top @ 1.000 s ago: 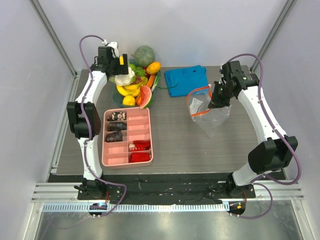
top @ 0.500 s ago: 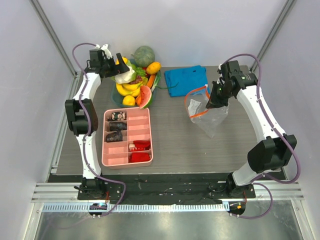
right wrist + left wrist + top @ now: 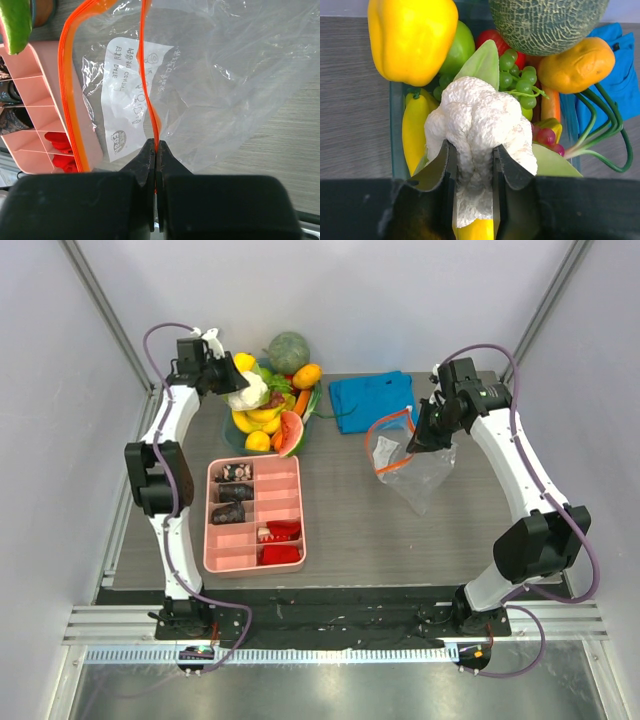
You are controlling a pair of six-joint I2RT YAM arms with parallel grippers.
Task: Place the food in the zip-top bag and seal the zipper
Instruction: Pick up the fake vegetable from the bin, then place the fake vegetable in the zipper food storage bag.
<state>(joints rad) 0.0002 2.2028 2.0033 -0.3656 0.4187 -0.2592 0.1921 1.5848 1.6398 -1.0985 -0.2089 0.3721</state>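
My left gripper (image 3: 474, 161) is shut on the white cauliflower (image 3: 475, 117), which sits on top of the food pile (image 3: 272, 405) at the back left. Around it lie a yellow pepper (image 3: 411, 37), a banana (image 3: 414, 131), green grapes (image 3: 516, 74), a netted melon (image 3: 546, 20) and an orange fruit (image 3: 576, 63). To the right, my right gripper (image 3: 155, 150) is shut on one side of the zipper (image 3: 145, 75). It holds the clear zip-top bag (image 3: 418, 468) up by that strip, with the mouth gaping toward the left. The bag looks empty.
A pink compartment tray (image 3: 290, 502) with small dark and red pieces lies front left of centre. A folded blue cloth (image 3: 372, 398) lies at the back between the food and the bag. The food rests in a teal dish (image 3: 395, 102).
The left gripper has closed from wide open onto the cauliflower. The right gripper has drawn the bag's mouth slightly left.
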